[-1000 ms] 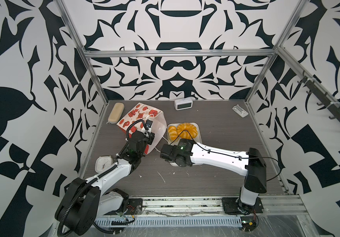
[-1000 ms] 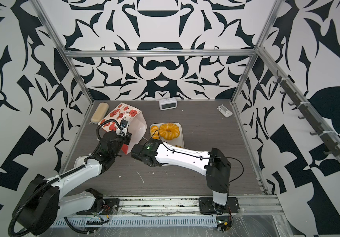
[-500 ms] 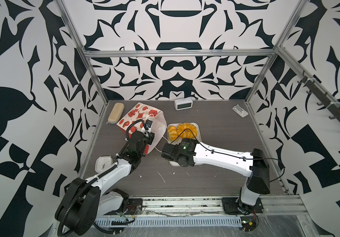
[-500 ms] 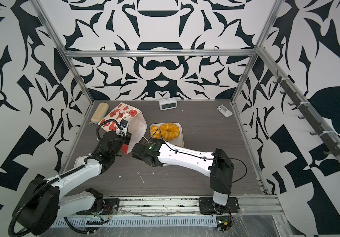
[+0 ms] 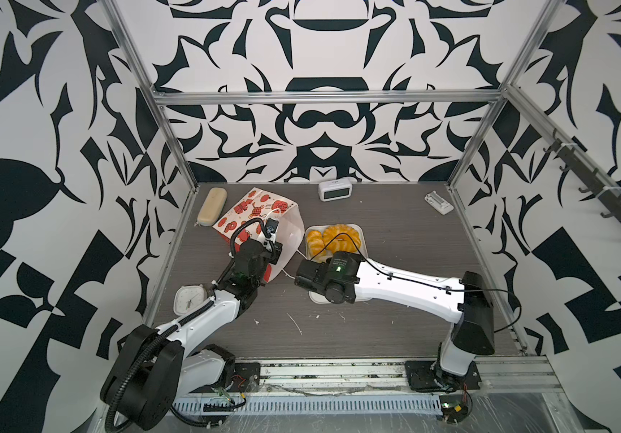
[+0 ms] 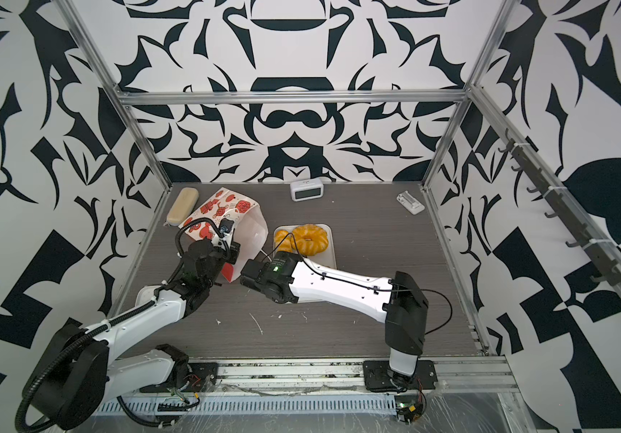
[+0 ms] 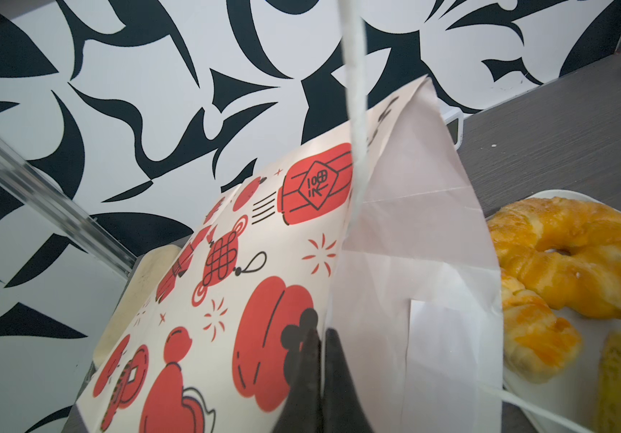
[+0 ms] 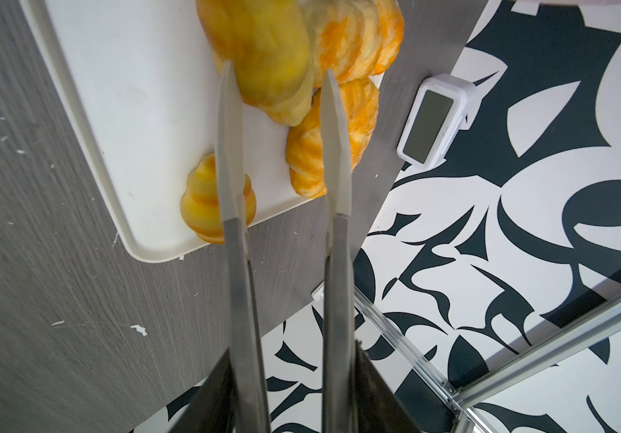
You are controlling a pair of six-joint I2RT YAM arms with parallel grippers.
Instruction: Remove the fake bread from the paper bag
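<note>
In both top views the bag (image 5: 254, 210) leans at upper left. Its mouth opens toward the tray (image 5: 362, 245) just to its right, where bread (image 5: 341, 238) lies. Your right arm is the nearer one.

Left wrist view: the left gripper (image 7: 318, 337) is pinched tight on the bag's rim, low centre.

Right wrist view: the right gripper (image 8: 277, 75), half-spread, seems to clasp a pale piece (image 8: 267, 48) at top centre. It slants between the fingers over the tray; you can't tell whether it touches.

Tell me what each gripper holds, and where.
Left gripper pinches the paper bag at its rim; right gripper appears to clasp a yellow pastry across its body.
</note>
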